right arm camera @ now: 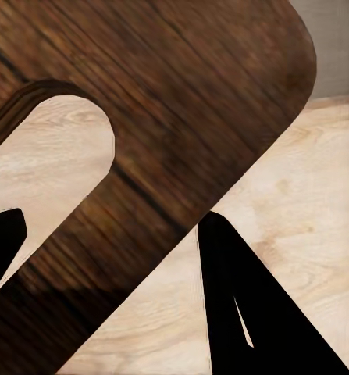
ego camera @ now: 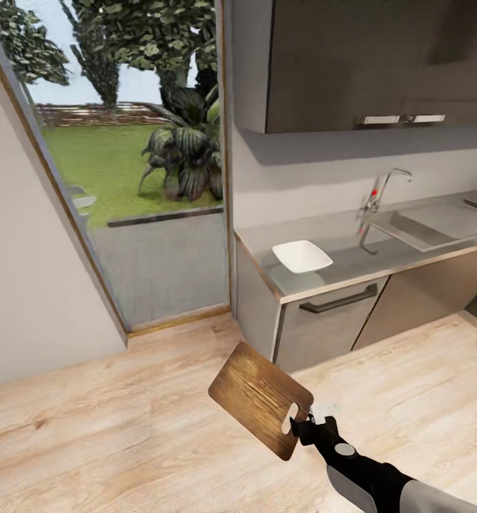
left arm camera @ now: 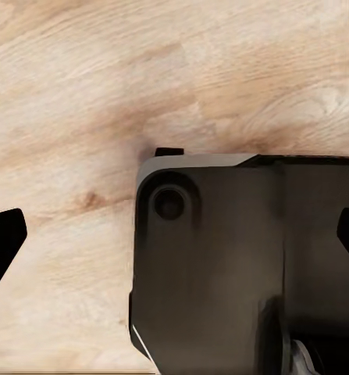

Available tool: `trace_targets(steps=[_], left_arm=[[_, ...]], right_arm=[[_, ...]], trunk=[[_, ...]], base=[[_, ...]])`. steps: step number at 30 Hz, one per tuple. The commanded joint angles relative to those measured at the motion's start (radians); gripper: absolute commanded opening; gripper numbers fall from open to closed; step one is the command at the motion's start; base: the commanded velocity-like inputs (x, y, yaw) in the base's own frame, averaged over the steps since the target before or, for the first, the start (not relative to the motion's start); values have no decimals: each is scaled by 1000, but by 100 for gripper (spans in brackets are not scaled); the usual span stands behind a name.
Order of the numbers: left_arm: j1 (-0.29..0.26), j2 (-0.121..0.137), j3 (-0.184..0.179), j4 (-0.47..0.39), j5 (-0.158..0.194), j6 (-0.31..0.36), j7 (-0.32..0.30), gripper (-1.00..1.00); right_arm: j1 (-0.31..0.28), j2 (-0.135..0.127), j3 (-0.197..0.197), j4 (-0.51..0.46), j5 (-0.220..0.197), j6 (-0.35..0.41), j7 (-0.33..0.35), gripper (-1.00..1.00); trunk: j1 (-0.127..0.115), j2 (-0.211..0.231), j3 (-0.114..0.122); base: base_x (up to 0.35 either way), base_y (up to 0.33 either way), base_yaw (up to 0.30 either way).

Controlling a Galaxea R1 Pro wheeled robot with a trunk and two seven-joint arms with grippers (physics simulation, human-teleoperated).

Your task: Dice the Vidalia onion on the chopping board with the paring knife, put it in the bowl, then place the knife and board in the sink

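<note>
1. I judge I'm carrying the rectangular dark-brown wooden chopping board [ego camera: 260,397]; my right tool [ego camera: 300,422] is clamped on its slotted end.
2. Left tool [left arm camera: 174,242]: fingers apart, empty.
3. Next: reach the grey steel worktop [ego camera: 352,263] ahead, where the stainless sink [ego camera: 438,224] sits beyond the white squarish bowl [ego camera: 302,256].
4. Pale wood floor [ego camera: 124,442] lies below.

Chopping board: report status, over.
Right gripper shut on chopping board, carried above the floor. Left gripper open, empty. Sink ahead on countertop.

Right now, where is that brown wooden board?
In the head view, the chopping board is held up by the right gripper at its handle-slot end, over the wooden floor, short of the countertop.
</note>
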Motion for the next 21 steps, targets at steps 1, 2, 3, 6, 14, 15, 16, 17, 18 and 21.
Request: trace_targets(steps=[1,2,3,6,14,15,16,17,18,21], left_arm=[[0,1,-6,-2,8,-2,7,100],[0,1,-6,-2,8,-2,7,100],[0,1,-6,-2,8,-2,7,100],[0,1,-6,-2,8,-2,7,100],[0,1,-6,-1,8,-2,7,100],[0,1,-6,2,8,-2,7,100],[0,1,-6,4,8,-2,7,100],[0,1,-6,5,8,-2,7,100],[0,1,-6,6,8,-2,7,100],[0,1,-6,7,8,-2,7,100]], right_arm=[[-2,-1,8,-2,-9,-7,-4,-100],[-2,-1,8,-3,-9,-7,-4,-100],[-2,0,8,-2,-8,-7,-5,-100],[-2,0,8,-2,-9,-7,-5,-100],[-2,0,8,-2,-9,-7,-5,-100],[-2,-1,8,-3,-9,-6,-5,-100],[-2,0,8,-3,-9,-6,-5,-100],[-2,-1,8,-3,-9,-7,-5,-100],[-2,-1,8,-3,-9,-7,-5,-100],[-2,-1,8,-2,-9,-7,-5,-100]], trunk=[[0,-2,-2],[0,-2,-2],[0,-2,-2],[0,-2,-2],[0,-2,-2],[0,-2,-2],[0,-2,-2],[0,-2,-2],[0,-2,-2],[0,-2,-2]], base=[[-159,-299,0],[-155,-301,0],[-121,-305,112],[-102,-305,187],[-83,-306,239],[-81,-310,246],[-81,-312,247],[-81,-313,247],[-81,-313,247],[-83,-314,247]])
